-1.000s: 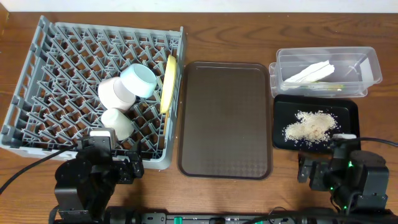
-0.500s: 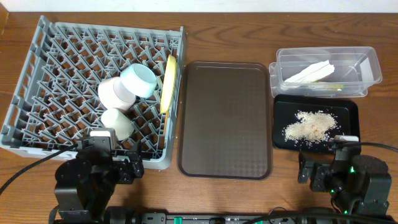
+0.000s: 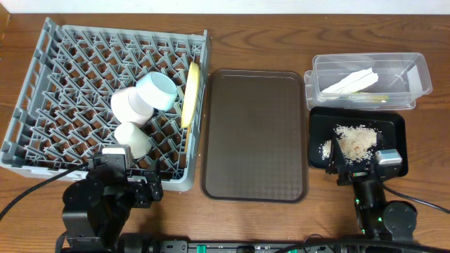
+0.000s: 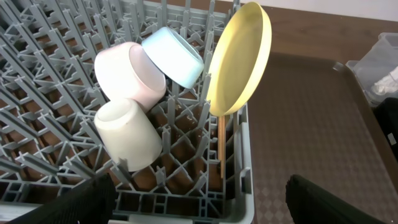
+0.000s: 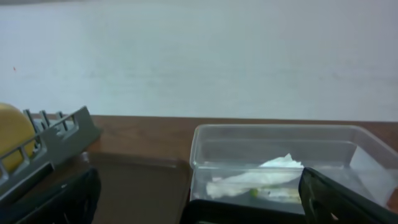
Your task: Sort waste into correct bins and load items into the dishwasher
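The grey dish rack (image 3: pixel 42 84) holds the white bowl (image 3: pixel 129 105), the light blue bowl (image 3: pixel 157 90), the small white cup (image 3: pixel 132 139) and the upright yellow plate (image 3: pixel 188 95). In the left wrist view the chopsticks (image 4: pixel 221 146) stand under the plate (image 4: pixel 239 59). The clear tub (image 3: pixel 422 74) holds the napkin (image 3: pixel 348 83) and the wrapper (image 3: pixel 369 98). The rice (image 3: pixel 355 140) lies in the black tray (image 3: pixel 397 126). My left gripper (image 3: pixel 121 177) is open and empty at the rack's front edge. My right gripper (image 3: pixel 357 169) is open and empty over the black tray's front edge.
The brown serving tray (image 3: pixel 254 133) lies between the rack and the bins. The right wrist view shows the clear tub (image 5: pixel 205 143) with the napkin (image 5: pixel 261 177) ahead, the brown tray (image 5: pixel 137 186) to the left, and a pale wall behind.
My right arm has moved forward from the table's front edge, and its gripper now reaches over the front of the black tray, covering part of the rice. The left arm has not moved.
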`<state>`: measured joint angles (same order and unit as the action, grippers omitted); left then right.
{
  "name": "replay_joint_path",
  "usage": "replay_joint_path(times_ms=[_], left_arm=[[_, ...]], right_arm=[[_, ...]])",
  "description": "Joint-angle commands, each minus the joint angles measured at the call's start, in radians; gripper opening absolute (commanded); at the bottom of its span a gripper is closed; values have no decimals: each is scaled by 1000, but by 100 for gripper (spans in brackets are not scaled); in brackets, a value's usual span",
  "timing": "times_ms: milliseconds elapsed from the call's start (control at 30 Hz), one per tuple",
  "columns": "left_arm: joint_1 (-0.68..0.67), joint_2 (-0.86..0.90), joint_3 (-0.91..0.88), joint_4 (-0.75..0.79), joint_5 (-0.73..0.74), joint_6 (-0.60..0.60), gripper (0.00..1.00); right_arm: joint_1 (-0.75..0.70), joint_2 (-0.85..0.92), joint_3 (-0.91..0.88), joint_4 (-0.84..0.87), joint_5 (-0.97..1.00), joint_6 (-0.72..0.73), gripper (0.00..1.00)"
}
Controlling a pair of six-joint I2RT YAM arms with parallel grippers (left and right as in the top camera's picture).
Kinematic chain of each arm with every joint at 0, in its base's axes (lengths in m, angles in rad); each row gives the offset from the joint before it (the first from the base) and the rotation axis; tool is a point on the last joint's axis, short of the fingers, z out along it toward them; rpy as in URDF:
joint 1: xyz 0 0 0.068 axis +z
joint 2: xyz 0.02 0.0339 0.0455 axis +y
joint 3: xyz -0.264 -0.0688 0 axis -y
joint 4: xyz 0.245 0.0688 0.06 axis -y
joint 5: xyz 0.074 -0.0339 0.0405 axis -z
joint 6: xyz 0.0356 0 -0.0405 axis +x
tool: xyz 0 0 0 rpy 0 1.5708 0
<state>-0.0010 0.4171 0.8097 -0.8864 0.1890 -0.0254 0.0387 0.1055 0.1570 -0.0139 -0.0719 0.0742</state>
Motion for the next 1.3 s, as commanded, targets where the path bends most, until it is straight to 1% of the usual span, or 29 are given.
replay_joint_path(times_ms=[0,200,333,433,467,500,1267], left_arm=[[2,-1,-3,2,13,6,90],[2,-1,-3,2,13,6,90],[2,-1,-3,2,13,6,90],[2,-1,-3,2,13,6,90],[2,-1,-3,2,13,6,90],[2,-1,-3,1,13,6,90],[2,-1,-3,2,13,6,91]], right_arm=[[6,-25,-58,53,-8,-61,99],[5,-101,-113,65,-7,-81,99],[5,-101,-153,112,-8,-156,99],[3,-101,-152,1,-7,-181,99],[2,-101,-152,-47,-8,-181,99],[2,-100,-152,-55,-8,-175,99],[2,-100,-151,-54,-10,-176,99]])
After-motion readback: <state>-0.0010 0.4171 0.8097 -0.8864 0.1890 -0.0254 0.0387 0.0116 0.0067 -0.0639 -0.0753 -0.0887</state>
